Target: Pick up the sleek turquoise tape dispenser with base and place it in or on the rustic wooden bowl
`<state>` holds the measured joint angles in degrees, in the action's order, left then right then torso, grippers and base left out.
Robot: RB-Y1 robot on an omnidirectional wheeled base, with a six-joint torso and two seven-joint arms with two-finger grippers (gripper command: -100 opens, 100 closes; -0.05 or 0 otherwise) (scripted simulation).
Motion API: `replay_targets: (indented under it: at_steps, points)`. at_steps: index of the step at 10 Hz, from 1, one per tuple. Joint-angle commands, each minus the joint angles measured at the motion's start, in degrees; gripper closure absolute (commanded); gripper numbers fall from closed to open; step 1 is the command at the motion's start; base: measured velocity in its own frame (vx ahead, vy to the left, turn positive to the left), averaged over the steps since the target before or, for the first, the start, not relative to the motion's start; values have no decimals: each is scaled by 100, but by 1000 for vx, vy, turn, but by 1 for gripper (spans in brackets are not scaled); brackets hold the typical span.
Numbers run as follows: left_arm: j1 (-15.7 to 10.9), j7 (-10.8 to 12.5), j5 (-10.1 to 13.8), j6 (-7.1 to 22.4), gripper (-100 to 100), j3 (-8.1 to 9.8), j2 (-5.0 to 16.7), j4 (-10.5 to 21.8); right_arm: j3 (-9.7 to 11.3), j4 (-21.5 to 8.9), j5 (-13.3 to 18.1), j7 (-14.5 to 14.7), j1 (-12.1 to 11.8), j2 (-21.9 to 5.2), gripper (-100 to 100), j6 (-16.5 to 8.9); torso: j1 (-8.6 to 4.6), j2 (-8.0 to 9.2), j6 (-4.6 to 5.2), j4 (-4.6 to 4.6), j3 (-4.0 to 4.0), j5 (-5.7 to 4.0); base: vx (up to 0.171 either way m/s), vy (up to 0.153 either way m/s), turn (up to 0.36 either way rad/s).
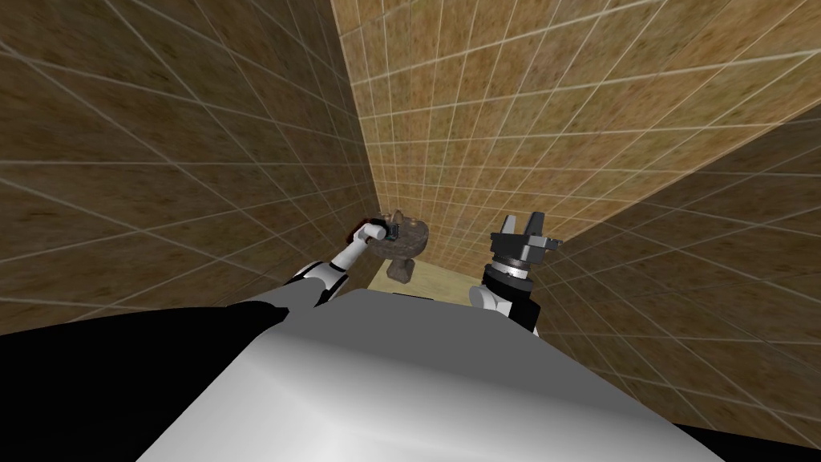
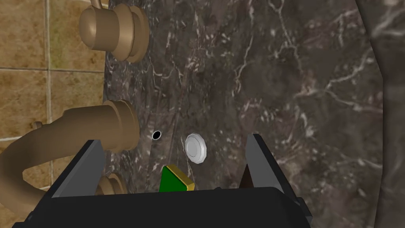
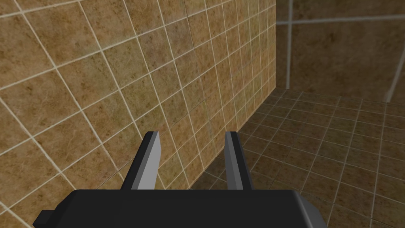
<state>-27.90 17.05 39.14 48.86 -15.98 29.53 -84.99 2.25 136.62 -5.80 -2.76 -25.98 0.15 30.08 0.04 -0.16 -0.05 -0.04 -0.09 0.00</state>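
A small green wedge with a yellow edge (image 2: 174, 180), apparently the tape dispenser, lies between my left gripper's (image 2: 175, 139) fingers, close to the gripper body and touching neither finger. That gripper is open and hangs over a dark marbled sink basin (image 2: 277, 79) with a white drain plug (image 2: 195, 148). A dark brown sliver (image 2: 247, 178) shows by one finger; I cannot tell what it is. From the head, my left gripper (image 1: 390, 228) reaches over the pedestal sink (image 1: 409, 238) in the tiled corner. My right gripper (image 1: 521, 218) is raised to the right, open and empty (image 3: 192, 134).
A brass spout (image 2: 79, 134) and brass knob (image 2: 114, 27) stand on the sink's rim beside the left finger. Brown tiled walls (image 1: 481, 120) close in on the corner. A pale strip of floor (image 1: 433, 285) lies below the sink.
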Motion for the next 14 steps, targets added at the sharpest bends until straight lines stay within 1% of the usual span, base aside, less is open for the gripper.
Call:
replay_targets:
  at_steps: [1, 2, 3, 4, 5, 6, 7, 8, 11, 12, 14]
  points:
    - [-58, 31, -2, 224, -100, -9, 23, 99, 0, 0, 0, 0, 0, 0, 0, 0, 0, 0, 0, 0, 0, 0, 35, -3, -7]
    - [-162, 56, 47, 425, -100, 0, 112, 283, 0, 0, 0, 0, 0, 0, 0, 0, 0, 2, 0, 0, 1, 0, 40, -1, -15]
    - [-162, 56, 47, 493, -100, 0, 112, 283, 0, 0, 0, 0, 0, 0, 0, 0, 0, 0, 0, 0, 0, 0, 37, 5, -9]
    - [-253, 75, 85, 734, -100, 14, 197, 458, 0, 0, 0, 0, 0, 0, 0, 0, 2, 2, 0, 0, 1, 1, 45, 12, -15]
    - [-332, 91, 114, 880, -100, 33, 278, 625, 0, 0, 0, 0, 0, 0, 0, 0, 6, -1, -1, 0, -1, 1, 65, 14, -25]
    - [-332, 91, 114, 979, -100, 33, 278, 625, 0, 0, 0, 0, 0, 0, 0, 0, 8, -6, -1, -1, -3, 2, 50, 12, -5]
    - [-399, 102, 134, 1195, -100, 56, 354, 781, 0, 0, 0, 0, 0, 0, 0, 0, 6, -3, 0, -2, -3, 2, 49, 11, -17]
    - [-399, 102, 134, 1195, -100, 56, 354, 781, 0, 0, 0, 0, 0, 0, 0, 0, 5, -4, 0, -1, -2, 1, 38, 11, -8]
    - [-537, 117, 154, 1722, -100, 138, 539, 1179, 0, 0, 0, 0, 0, 0, 0, 0, 10, -3, -1, -1, -2, 3, 53, 22, -21]
    - [-537, 117, 154, 1722, -100, 138, 539, 1179, 0, 0, 0, 0, 0, 0, 0, 0, 12, -5, -1, -2, -3, 3, 52, 26, -4]
    - [-584, 117, 145, 1968, -100, 191, 626, 1375, 0, 0, 0, 0, 0, 0, 0, 0, 10, -2, -1, -1, -2, 3, 52, 28, -15]
